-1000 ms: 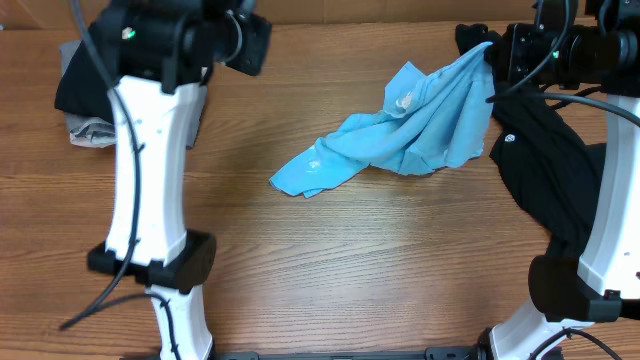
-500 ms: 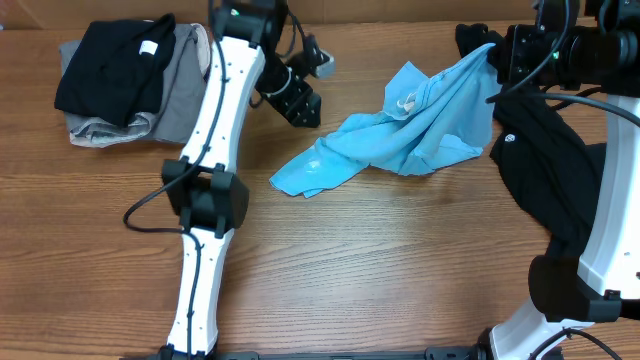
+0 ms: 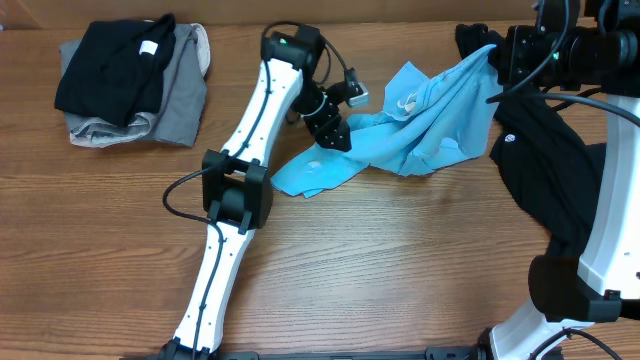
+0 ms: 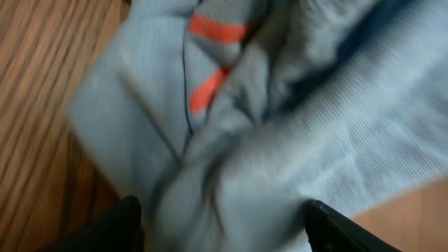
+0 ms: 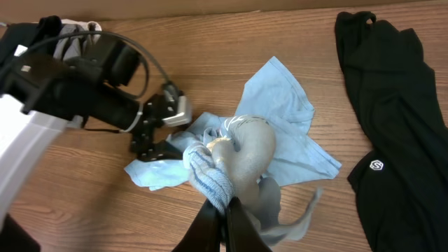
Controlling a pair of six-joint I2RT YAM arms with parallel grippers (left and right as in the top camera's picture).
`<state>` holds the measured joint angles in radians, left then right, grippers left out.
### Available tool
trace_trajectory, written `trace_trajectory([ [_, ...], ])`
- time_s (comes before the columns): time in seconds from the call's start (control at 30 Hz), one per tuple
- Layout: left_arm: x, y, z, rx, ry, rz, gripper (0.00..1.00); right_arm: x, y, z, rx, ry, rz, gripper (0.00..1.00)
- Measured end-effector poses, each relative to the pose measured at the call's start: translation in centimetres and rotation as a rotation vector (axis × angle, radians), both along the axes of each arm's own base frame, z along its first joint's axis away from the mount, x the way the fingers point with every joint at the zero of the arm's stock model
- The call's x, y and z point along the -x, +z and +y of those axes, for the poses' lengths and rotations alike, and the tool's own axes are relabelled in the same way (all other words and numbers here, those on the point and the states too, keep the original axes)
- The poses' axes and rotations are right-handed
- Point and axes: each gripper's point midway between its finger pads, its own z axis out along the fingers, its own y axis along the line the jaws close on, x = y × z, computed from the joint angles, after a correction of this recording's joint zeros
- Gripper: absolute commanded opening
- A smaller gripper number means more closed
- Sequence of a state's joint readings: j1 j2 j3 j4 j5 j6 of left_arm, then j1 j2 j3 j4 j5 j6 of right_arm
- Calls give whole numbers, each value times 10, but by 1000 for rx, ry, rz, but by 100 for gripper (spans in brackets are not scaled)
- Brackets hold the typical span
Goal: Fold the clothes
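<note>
The light blue T-shirt is pinched tight by the right gripper — the left gripper is spread wide over it.

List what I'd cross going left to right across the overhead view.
From the left: stack of black and grey clothes → light blue T-shirt → black garment. The left gripper hangs over the T-shirt's left part, so it has no place of its own.

I see my left arm stretched forward, its left gripper spread wide just over the blue T-shirt; my right gripper pinches the shirt's edge.
</note>
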<state>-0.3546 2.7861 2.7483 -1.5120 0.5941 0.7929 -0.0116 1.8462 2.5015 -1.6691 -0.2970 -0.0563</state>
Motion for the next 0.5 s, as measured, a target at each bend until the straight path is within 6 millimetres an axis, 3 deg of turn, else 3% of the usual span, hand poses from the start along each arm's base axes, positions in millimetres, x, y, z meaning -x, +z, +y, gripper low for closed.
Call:
trace_trajectory([
  [0.17,-14,-9,-6,-2,6,-61,77,0,0,-2,7,-6,0,4],
  [0.23,-18,-10,-4,-8,17,-69,63,0,-1,-2,10,-7,1,4],
  [0.3,-18,-11,-3,-18,29,-64,29,0,-1,-2,11,-8,1,4],
  [0.33,-18,-11,-2,-22,29,-61,6,0,-1,-2,12,-8,1,4],
  [0.5,-15,-14,3,-63,52,-41,4,0,-1,-3,13,-9,1,4],
])
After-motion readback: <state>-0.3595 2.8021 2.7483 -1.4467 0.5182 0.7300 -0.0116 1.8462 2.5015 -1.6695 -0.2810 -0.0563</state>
